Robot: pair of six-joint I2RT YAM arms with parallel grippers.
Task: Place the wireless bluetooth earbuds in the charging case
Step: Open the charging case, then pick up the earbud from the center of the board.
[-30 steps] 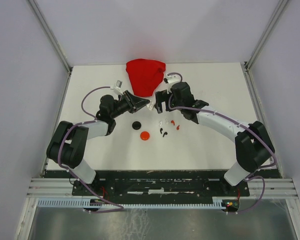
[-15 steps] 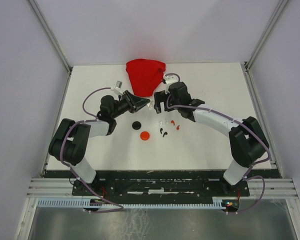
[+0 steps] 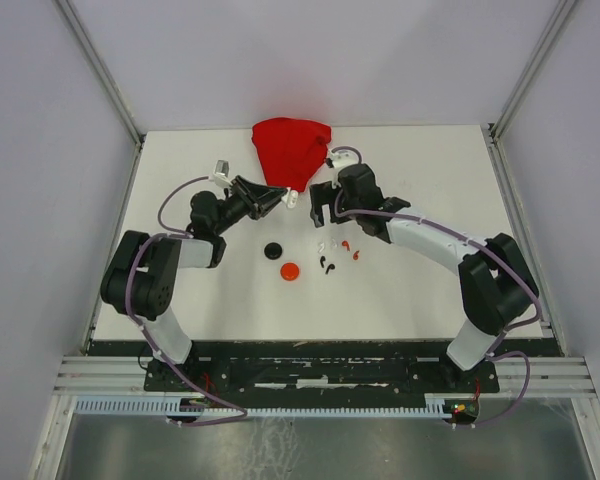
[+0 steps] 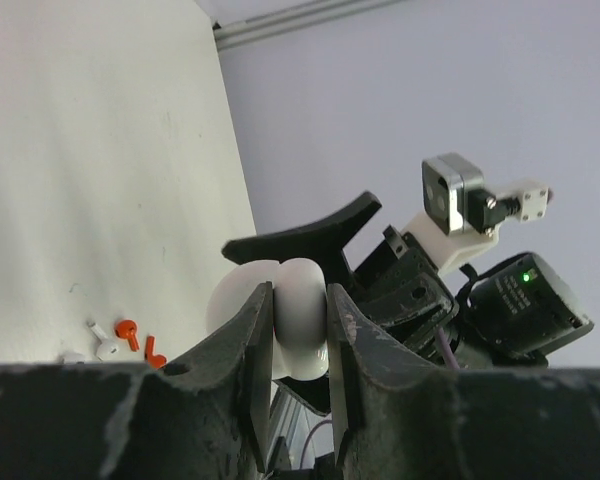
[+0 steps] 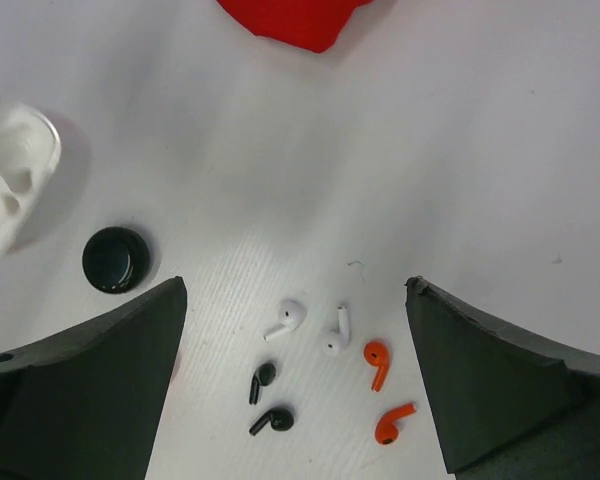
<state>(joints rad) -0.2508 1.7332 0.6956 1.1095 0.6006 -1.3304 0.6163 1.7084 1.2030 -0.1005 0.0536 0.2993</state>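
Six tiny earbuds lie together on the white table: a white pair (image 5: 285, 318), a black pair (image 5: 261, 380) and a red pair (image 5: 377, 360), also seen in the top view (image 3: 338, 252). My left gripper (image 4: 298, 345) is shut on the white charging case (image 4: 298, 310) and holds it off the table, left of the earbuds (image 3: 289, 197). In the right wrist view the case (image 5: 10, 180) shows open at the left edge. My right gripper (image 5: 295, 385) is open and empty, hovering above the earbuds (image 3: 319, 207).
A black round case (image 3: 273, 249) and a red round case (image 3: 290, 270) lie in front of the left gripper. A large red cloth (image 3: 292, 150) lies at the back middle. White walls bound the table on three sides.
My left gripper has moved a little back and left with the white case, lifting it. The right gripper shifted slightly down, and is still moving.
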